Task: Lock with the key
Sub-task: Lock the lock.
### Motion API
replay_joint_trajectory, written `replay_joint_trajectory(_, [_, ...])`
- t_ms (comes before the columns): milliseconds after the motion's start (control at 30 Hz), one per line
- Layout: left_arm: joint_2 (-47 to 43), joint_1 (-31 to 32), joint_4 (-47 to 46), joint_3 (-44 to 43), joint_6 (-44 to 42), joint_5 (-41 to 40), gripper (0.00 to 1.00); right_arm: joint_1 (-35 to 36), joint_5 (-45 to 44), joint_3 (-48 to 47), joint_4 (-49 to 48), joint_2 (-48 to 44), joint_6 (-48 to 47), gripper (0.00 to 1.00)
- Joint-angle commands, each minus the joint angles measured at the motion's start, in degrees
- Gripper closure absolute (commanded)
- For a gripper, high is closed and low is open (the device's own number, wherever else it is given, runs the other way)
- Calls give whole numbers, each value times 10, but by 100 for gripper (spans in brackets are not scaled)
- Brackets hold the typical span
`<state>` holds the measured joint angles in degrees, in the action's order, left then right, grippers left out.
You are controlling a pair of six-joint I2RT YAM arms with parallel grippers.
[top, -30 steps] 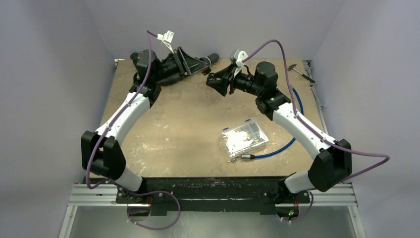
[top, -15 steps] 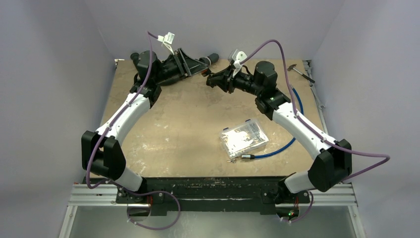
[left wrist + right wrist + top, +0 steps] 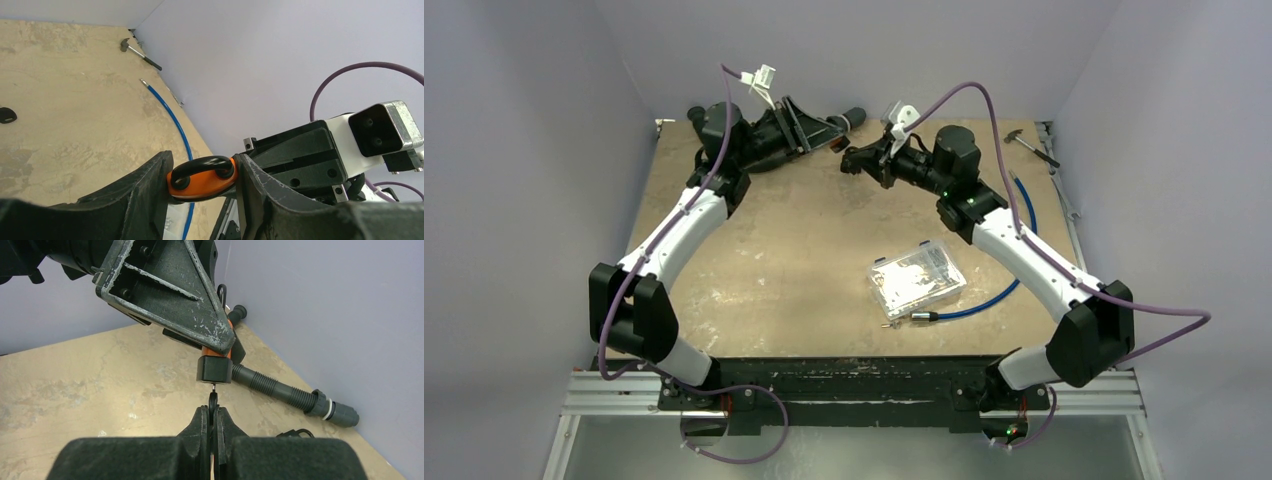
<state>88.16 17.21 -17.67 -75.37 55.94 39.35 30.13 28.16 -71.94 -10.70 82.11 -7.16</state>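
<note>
The left fingers (image 3: 150,185) were shut tight on the small orange padlock with the black loop (image 3: 202,179). They held it up in the air above the far side of the sandy brown table (image 3: 774,260), at about 12 o'clock in the top view.

The right fingers (image 3: 202,425) were squeezed narrow on the thin little metal key (image 3: 213,402). The key stuck out straight from between them.

One second before, the right fingers were a bit away from the padlock and turned another way. Since then they had stayed almost in place, turned, and closed on the key. In the right wrist view, the tip of the key was right at the black bottom end of the padlock (image 3: 214,369), where the keyhole should be. I could not tell if the tip was inside the hole yet or only touching it.

That was good for the job, I think. The key was already at the lock, so the next step was likely a turn if the tip was in, or a push in if it was not. The lock was not turned yet.

The long grey ribbed pipe (image 3: 280,387) lay on the table behind the padlock, out of the way.
</note>
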Motion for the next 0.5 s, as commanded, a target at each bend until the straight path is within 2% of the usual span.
replay_joint_trajectory(0, [3,-20,-37,-40,3,-40,100,5,-18,18,-6,-27,8,100])
replay_joint_trajectory(233, [28,-47,-51,-72,16,-54,100,5,-26,59,-15,-52,29,100])
replay_joint_trajectory(467, [37,-52,-53,-69,16,-63,100,5,-28,77,-28,-55,66,100])
